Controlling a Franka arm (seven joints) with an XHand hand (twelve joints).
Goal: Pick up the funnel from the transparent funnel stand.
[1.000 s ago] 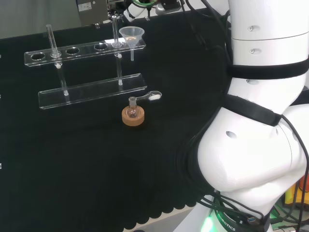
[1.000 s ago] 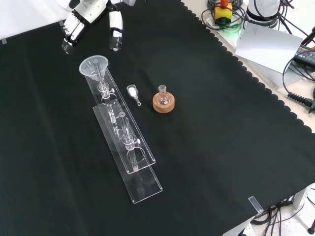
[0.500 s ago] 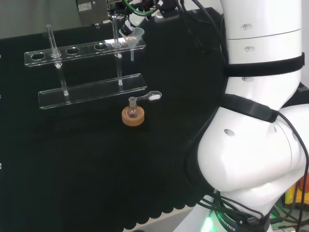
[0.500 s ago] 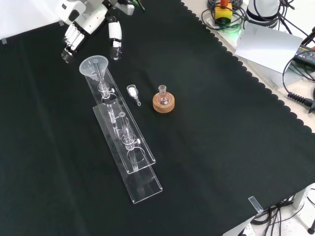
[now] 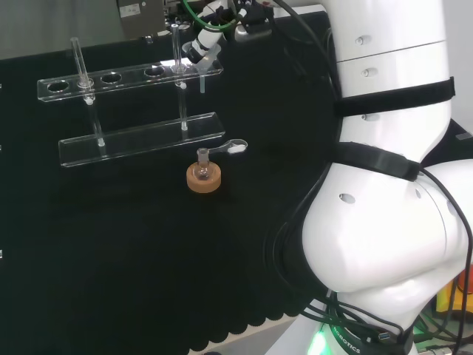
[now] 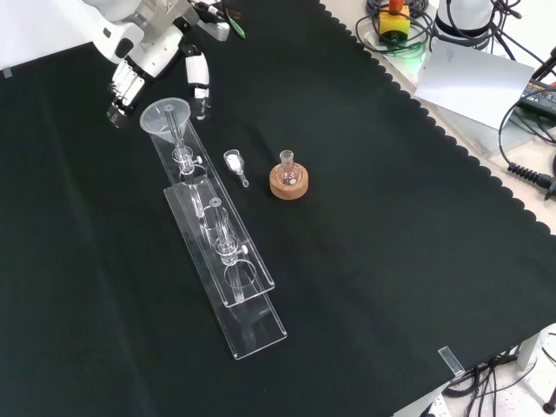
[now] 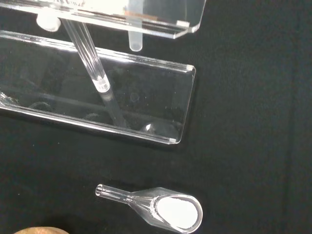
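From the left of the front view: the clear acrylic funnel stand [image 6: 228, 261], a long drilled shelf on thin posts over a flat base, runs toward the cloth's far-left corner. At its far end the translucent cone-shaped funnel [image 6: 166, 116] sits in a hole. The hand [image 6: 152, 61] hangs over it, fingers straight, either side of the rim, holding nothing. Rightward lie a glass scoop [image 6: 234, 163] of white powder and a cork ring [image 6: 287, 183] bearing a small flask.

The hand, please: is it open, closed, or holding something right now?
Hand: open, fingers straight on either side of the funnel, holding nothing yet.
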